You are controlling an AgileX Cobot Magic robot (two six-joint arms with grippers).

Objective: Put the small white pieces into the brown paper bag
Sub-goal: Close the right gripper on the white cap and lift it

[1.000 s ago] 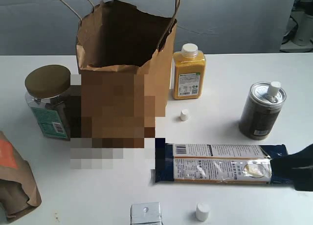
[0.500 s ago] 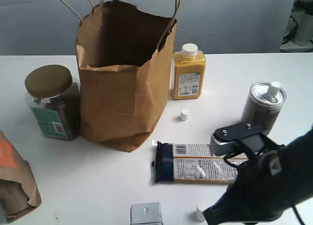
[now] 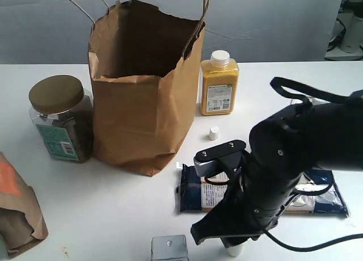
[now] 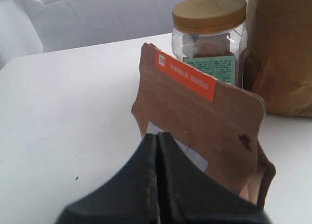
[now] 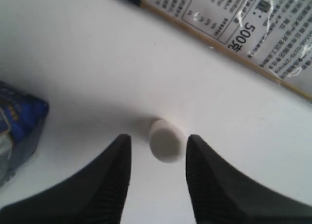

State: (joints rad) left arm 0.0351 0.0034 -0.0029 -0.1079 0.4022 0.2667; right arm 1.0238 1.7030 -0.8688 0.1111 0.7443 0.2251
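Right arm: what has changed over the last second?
The right gripper came in from the right edge, across the packet, and now hangs open astride the near white piece, not gripping it. The bag, jar, bottle and middle white piece stayed put.

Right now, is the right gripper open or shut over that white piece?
Open. The right gripper straddles the small white piece; its fingers stand apart, not clamped on it.
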